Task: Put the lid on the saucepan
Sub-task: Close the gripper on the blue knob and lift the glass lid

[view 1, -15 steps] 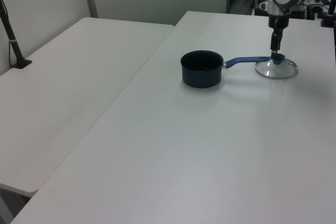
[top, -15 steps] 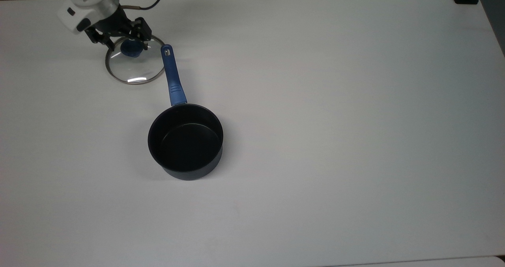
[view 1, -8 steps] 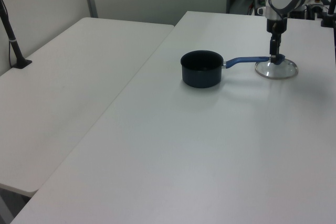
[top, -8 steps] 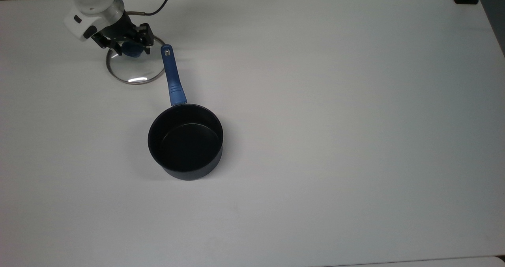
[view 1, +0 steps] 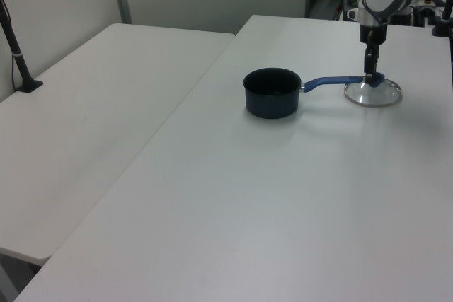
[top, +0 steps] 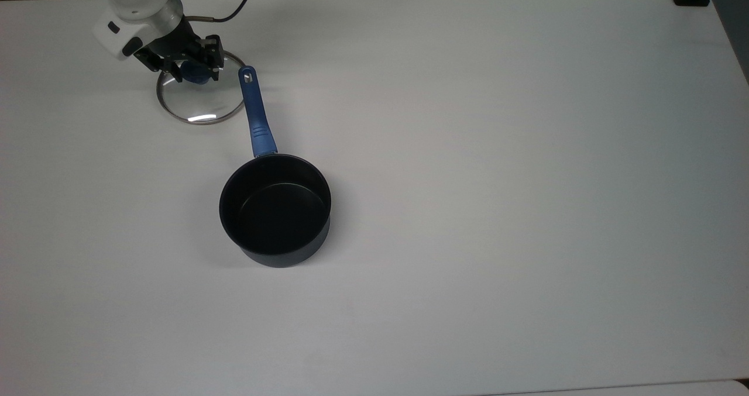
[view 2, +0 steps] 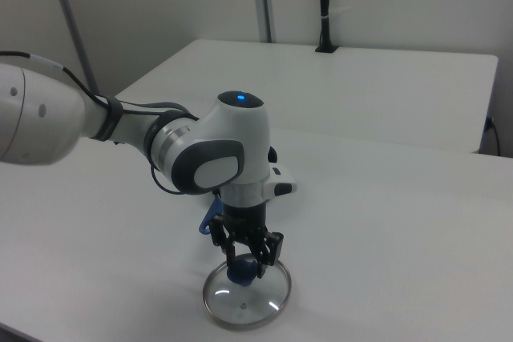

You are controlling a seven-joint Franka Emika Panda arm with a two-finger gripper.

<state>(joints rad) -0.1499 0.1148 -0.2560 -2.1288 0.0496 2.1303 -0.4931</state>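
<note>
so the gripper is right down over the blue knob of the lid, one finger on each side of it. i honestly can't tell whether it has clamped yet or there's a sliver of gap. the lid lies flat on the white table, near the far left corner in the top view.

what matters next is where the saucepan sits relative to that: in the top view it's down and to the right of the lid, well apart, mouth up and empty. its long blue handle points back up toward the lid, with the tip just beside the lid's rim on the top view's right.

that handle is the only thing in the way imo. a straight low drag would probably clip it, so the lid wants lifting first, then carrying along above the handle line to the pan. in the left view the same line runs from lid to pan.
</note>
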